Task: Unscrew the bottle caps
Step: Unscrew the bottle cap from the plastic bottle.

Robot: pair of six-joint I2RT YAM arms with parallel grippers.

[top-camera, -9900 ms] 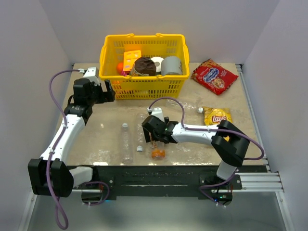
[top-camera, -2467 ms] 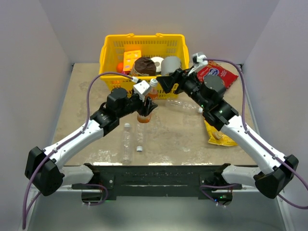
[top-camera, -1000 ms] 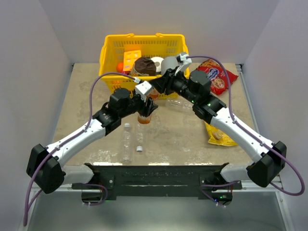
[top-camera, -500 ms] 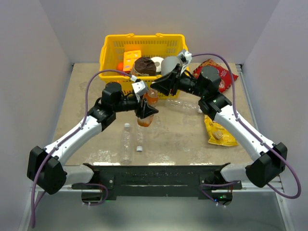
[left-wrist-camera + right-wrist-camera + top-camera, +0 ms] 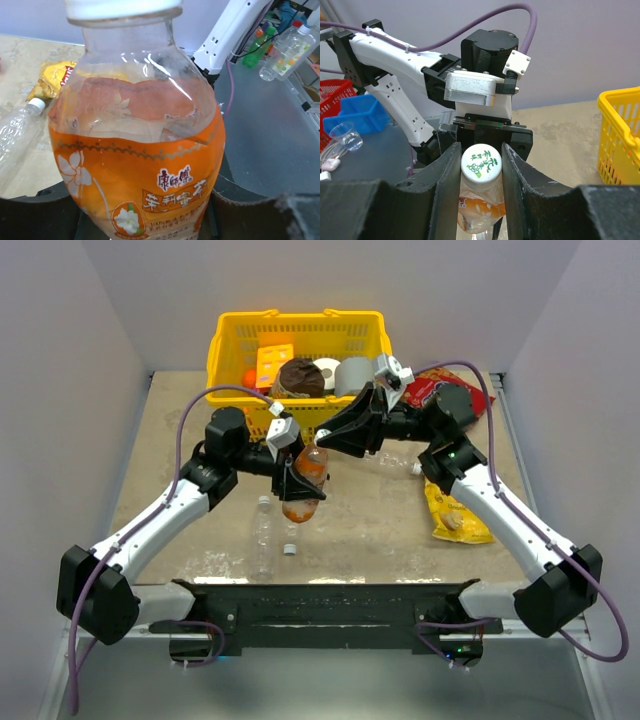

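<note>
A bottle with an orange label hangs tilted over the table's middle, my left gripper shut on its body. In the left wrist view that bottle fills the frame above my left gripper. Its white cap, printed green, sits between the fingers of my right gripper, which is shut on it. From above, my right gripper meets the bottle's neck. A clear bottle lies on the table, another behind the right arm. A third clear bottle lies near the front.
A yellow basket with a can, rolls and packets stands at the back. A red snack bag lies back right and a yellow chips bag under the right arm. The left wrist view shows a clear bottle lying at left.
The orange-labelled bottle has tilted, its neck now leaning toward the right arm. Both arms shifted with it, and both grips have held.
</note>
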